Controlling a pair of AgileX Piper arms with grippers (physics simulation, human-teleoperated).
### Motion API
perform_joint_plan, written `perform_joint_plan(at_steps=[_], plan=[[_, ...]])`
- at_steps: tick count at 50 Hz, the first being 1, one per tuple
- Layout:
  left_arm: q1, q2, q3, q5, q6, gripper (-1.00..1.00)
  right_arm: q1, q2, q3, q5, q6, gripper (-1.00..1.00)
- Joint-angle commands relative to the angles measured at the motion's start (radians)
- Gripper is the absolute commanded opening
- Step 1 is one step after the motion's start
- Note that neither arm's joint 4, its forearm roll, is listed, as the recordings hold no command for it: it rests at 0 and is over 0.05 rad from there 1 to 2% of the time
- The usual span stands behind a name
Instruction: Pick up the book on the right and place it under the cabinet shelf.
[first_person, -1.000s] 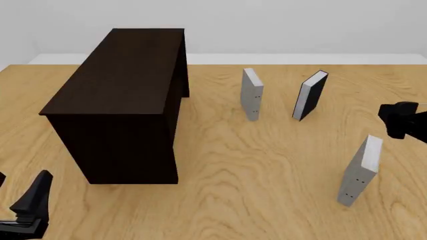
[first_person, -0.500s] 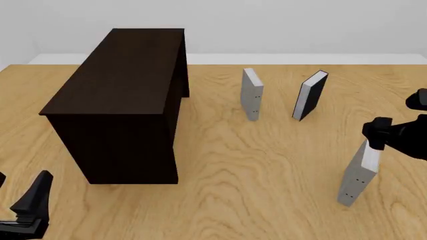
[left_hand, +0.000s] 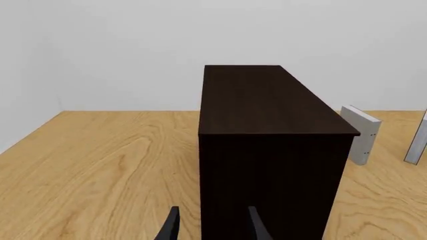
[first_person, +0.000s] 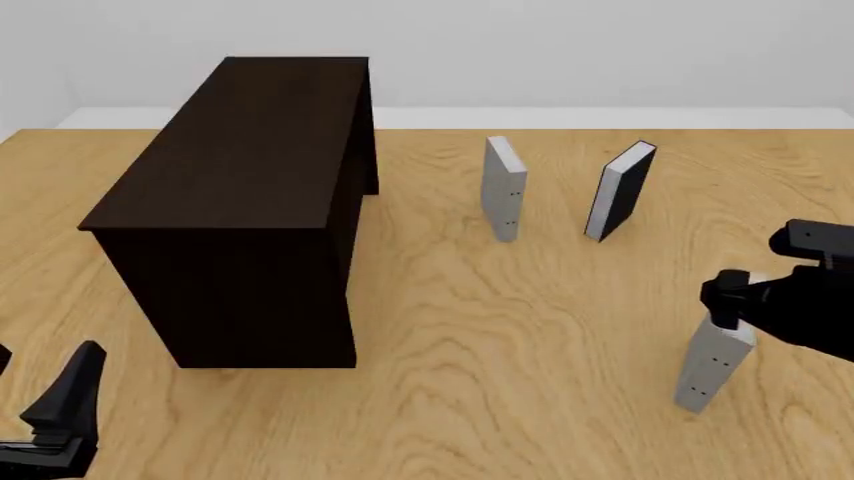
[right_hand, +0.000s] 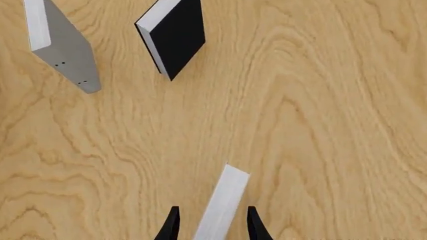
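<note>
The book (first_person: 707, 368), thin and light grey, stands upright on the table at the right; its white page edge (right_hand: 223, 205) shows in the right wrist view. My right gripper (first_person: 750, 290) is down over its top, open, with a finger on each side of the page edge (right_hand: 213, 227); the fingers are not closed on it. The cabinet shelf (first_person: 254, 170), a big dark brown box, stands at the left and fills the left wrist view (left_hand: 273, 105). My left gripper (first_person: 60, 410) rests open near the table's front left corner, just in front of the cabinet (left_hand: 213, 230).
A second grey book (first_person: 503, 190) (right_hand: 63, 50) (left_hand: 360, 132) and a black-covered book (first_person: 621, 190) (right_hand: 177, 37) stand upright behind the right book, between it and the table's far edge. Bare wood lies between the cabinet and the books.
My right gripper has come down and towards the near side, from behind and above the right book to straddling its top. The book and the left arm have not moved.
</note>
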Motion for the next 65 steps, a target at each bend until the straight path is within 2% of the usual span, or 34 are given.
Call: perform_joint_plan(at_steps=[1,14,15,33,43,49,56,65], plan=[[0.002,0.001,0.003,-0.016,0.005,1.0,-0.006,0.043,0.136,-0.144,0.024,1.0],[0.003,0.001,0.003,-0.014,0.005,1.0,-0.007,0.108,0.167,-0.21,0.025,1.0],[0.003,0.001,0.005,-0.016,0.004,1.0,-0.01,0.104,0.165,-0.205,0.018,-1.0],[0.003,0.001,0.001,-0.013,0.005,1.0,-0.015,0.064,0.153,-0.163,0.01,-1.0],[0.003,0.001,0.003,-0.014,0.004,1.0,-0.007,-0.068,0.109,-0.047,-0.002,-1.0],[0.003,0.001,-0.002,-0.008,0.004,1.0,0.013,-0.134,0.095,0.0,0.013,-1.0],[0.003,0.001,0.002,-0.012,0.004,1.0,0.049,-0.193,0.096,0.016,0.047,-1.0],[0.003,0.001,-0.002,-0.008,0.004,1.0,0.129,-0.294,0.109,0.004,0.156,-1.0]])
